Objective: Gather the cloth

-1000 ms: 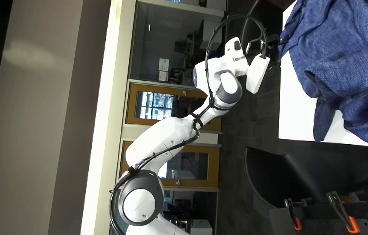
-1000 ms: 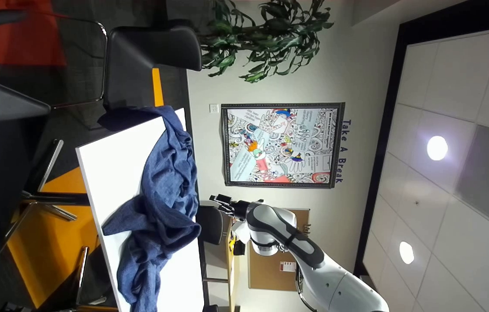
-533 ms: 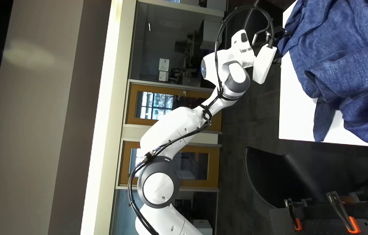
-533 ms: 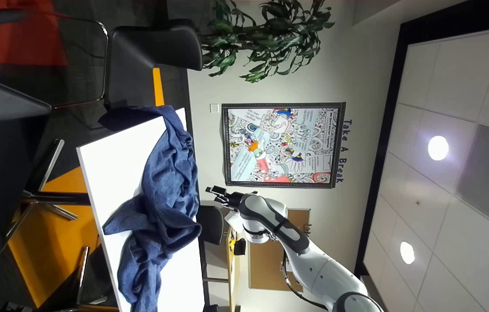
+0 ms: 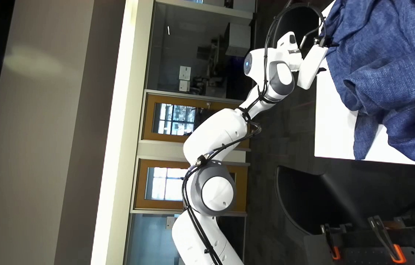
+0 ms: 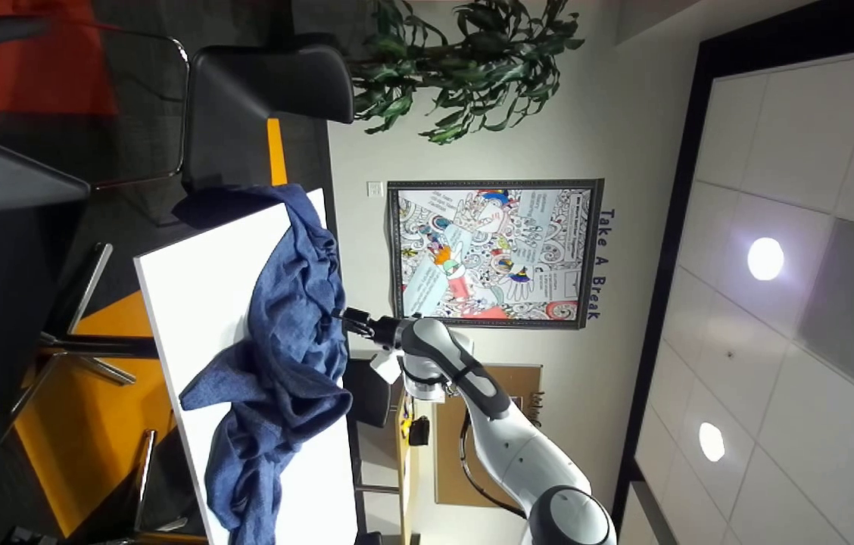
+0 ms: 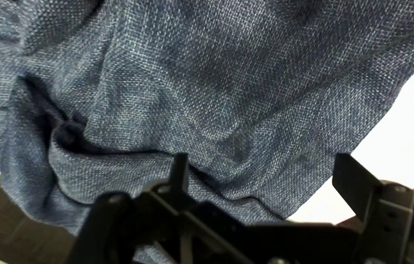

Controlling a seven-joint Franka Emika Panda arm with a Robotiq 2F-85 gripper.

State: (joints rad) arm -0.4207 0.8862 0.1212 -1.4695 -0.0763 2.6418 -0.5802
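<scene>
Gripper spread wide, nothing in its grasp, wrinkled blue cloth just beyond it in the wrist view, sprawling from eight o'clock round to one, contact unclear, white tabletop at two o'clock, dark chair at eleven in an exterior view

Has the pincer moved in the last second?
Yes: in an exterior view the pincer has moved up and left in the picture relative to the framed poster, toward the navy cloth.
</scene>
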